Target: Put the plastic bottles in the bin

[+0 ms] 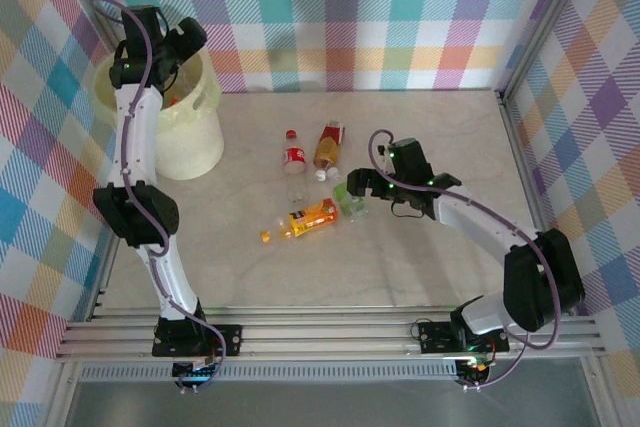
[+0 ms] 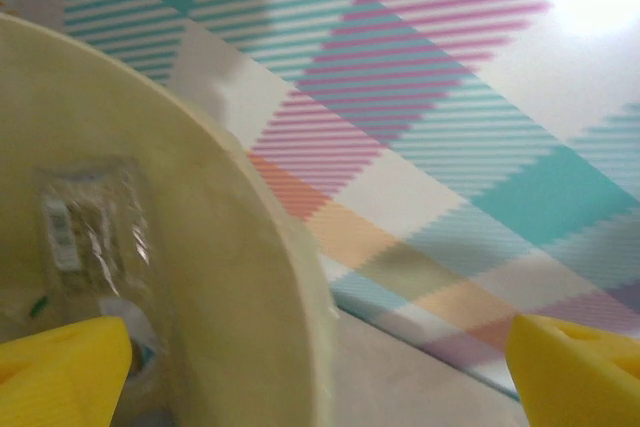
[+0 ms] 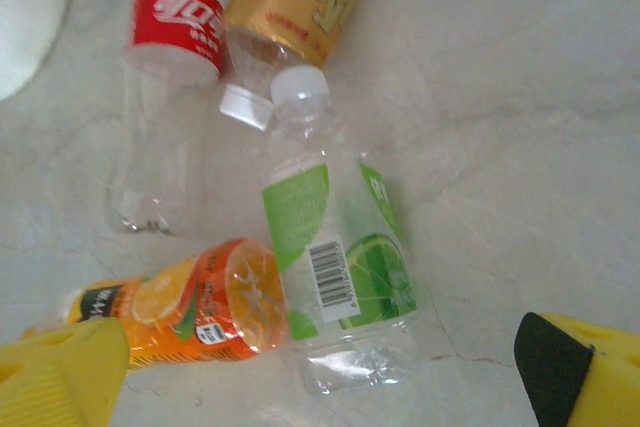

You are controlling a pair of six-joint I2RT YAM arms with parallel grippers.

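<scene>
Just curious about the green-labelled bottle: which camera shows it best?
The right wrist view: the green-labelled bottle lies close up, barcode and pale cap plain. Top external shows it small; left wrist faces the bin.

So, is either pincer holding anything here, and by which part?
Nothing is held. The left pincer is open at the rim of the bin; the right pincer is open over the green-label bottle.

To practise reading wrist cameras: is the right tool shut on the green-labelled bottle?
No: the right tool is open, its fingers clear of the green-labelled bottle lying on the table between them.
</scene>
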